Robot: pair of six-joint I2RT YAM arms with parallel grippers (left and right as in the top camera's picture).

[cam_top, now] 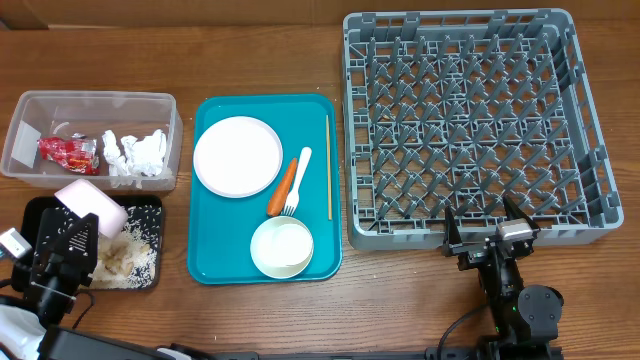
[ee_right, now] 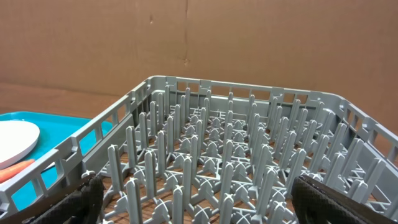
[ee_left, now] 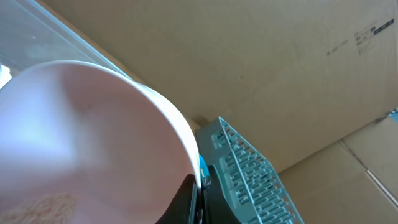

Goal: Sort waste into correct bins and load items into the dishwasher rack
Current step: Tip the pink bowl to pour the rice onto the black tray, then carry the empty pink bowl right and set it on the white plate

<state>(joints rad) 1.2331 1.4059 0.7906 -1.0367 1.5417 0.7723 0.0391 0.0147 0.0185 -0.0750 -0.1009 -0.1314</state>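
Two pincers differ: the left pincer point(cam_top: 72, 232) is clamped narrow on the rim of a white bowl point(cam_top: 90, 203), which is tipped over the black tray point(cam_top: 38, 208) where rice scraps point(cam_top: 125, 262) lie. The right pincer point(cam_top: 487, 228) gapes wide just before the grey rack point(cam_top: 356, 130). Beyond the black tray, the clear tub point(cam_top: 100, 98) holds a red wrapper point(cam_top: 68, 152) and tissue point(cam_top: 135, 152). Between tub and rack on the bench point(cam_top: 400, 300), the teal tray point(cam_top: 225, 255) carries a plate point(cam_top: 238, 156), carrot point(cam_top: 282, 187), fork point(cam_top: 298, 180), chopstick point(cam_top: 328, 165) and second bowl point(cam_top: 282, 247).
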